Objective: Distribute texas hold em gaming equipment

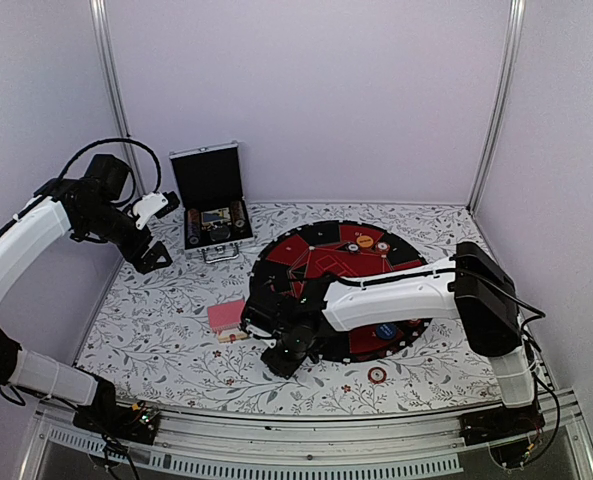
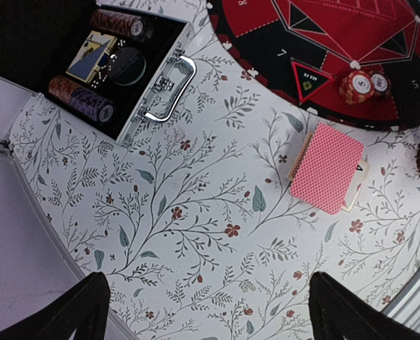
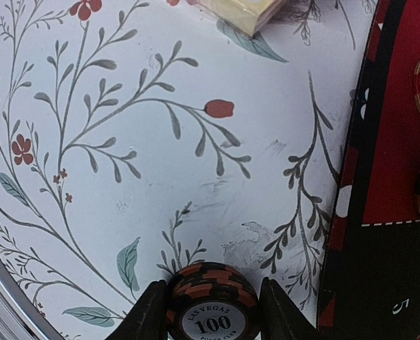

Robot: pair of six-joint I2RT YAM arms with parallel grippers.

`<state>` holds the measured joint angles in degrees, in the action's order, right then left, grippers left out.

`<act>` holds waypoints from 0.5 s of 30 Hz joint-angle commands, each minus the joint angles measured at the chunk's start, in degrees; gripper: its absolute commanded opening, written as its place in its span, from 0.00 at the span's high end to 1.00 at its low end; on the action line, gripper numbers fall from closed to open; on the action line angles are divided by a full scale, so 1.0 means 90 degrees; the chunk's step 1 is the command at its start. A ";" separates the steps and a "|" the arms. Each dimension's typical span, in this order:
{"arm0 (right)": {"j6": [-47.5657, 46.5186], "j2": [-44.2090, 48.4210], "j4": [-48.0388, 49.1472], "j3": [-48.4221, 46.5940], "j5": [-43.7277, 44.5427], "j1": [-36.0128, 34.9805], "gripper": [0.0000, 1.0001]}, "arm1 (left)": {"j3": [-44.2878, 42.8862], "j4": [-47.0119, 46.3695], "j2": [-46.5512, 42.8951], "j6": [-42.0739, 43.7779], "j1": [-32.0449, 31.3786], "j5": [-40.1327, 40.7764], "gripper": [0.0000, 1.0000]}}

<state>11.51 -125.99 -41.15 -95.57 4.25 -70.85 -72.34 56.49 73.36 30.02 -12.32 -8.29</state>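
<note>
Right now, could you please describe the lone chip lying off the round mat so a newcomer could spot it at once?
Find the round red-and-black mat on the floral tablecloth. Just off its edge nearest the arm bases, one red-and-white chip lies flat on the cloth. Other loose chips sit on the mat or in the case; this one lies alone among the printed flowers.

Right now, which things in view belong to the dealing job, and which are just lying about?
Job: pink-backed card deck; stack of striped chips in the right gripper; chips on the round mat; lone chip on the cloth; silver-edged black case.
Lying about: floral tablecloth.
</note>
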 commanded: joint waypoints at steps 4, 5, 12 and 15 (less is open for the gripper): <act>-0.0024 0.0055 -0.0171 -0.0125 0.0033 0.0003 0.62 | -0.0095 0.0022 -0.0075 0.0011 -0.0087 -0.0034 0.00; -0.0028 0.0071 -0.0195 -0.0147 0.0034 0.0005 0.62 | -0.0097 0.0022 -0.0067 0.0014 -0.0084 -0.0036 0.00; -0.0048 0.0189 -0.0335 -0.0303 0.0007 0.0010 0.63 | -0.0137 0.0022 -0.0037 0.0014 -0.0082 -0.0046 0.00; -0.0046 0.0238 -0.0398 -0.0345 -0.0004 0.0003 0.64 | -0.0137 0.0021 -0.0036 0.0013 -0.0088 -0.0048 0.00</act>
<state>11.33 -125.97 -43.38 -96.71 4.25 -70.85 -72.34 56.49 73.36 30.00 -12.34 -8.29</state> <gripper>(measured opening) 0.423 0.993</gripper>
